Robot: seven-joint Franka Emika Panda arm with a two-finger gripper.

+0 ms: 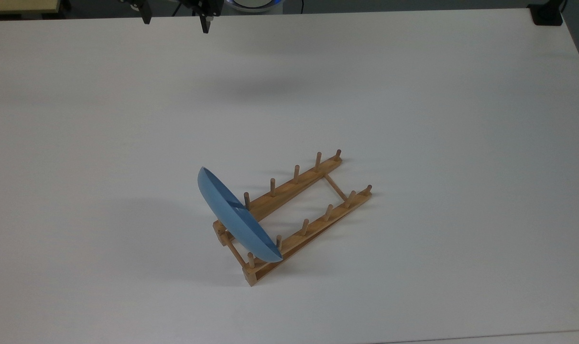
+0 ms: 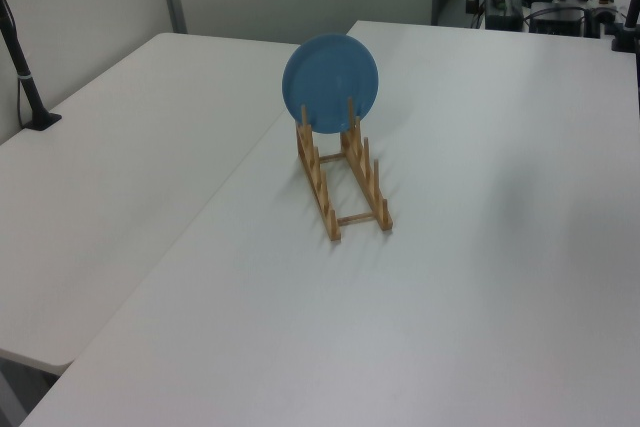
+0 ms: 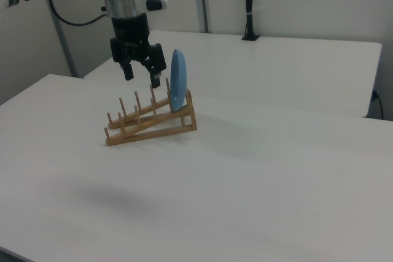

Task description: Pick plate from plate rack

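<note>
One plate (image 1: pixel 234 215), glossy light blue, stands on edge in the plate rack (image 1: pixel 294 217), slotted at the end of the rack that sits toward the top view's lower left, behind the last pair of pegs there. It leans a little, its hollow face turned up and toward the rest of the rack in the top view. In the left view the plate (image 2: pixel 331 83) shows its round face at the rack's far end, the rack (image 2: pixel 345 182) running toward the camera. In the right view the plate (image 3: pixel 177 80) is seen nearly edge-on at the higher end of the rack (image 3: pixel 150 121), which slopes down toward the right view's left. Rack and plate rest on a white bench (image 1: pixel 413 95). Up above, the end effector (image 3: pixel 141 70) hangs in the air well away from the plate, on the right view's left, fingers spread apart and pinching nothing. In the top view its two dark fingertips (image 1: pixel 205 25) peek in at the upper edge.
</note>
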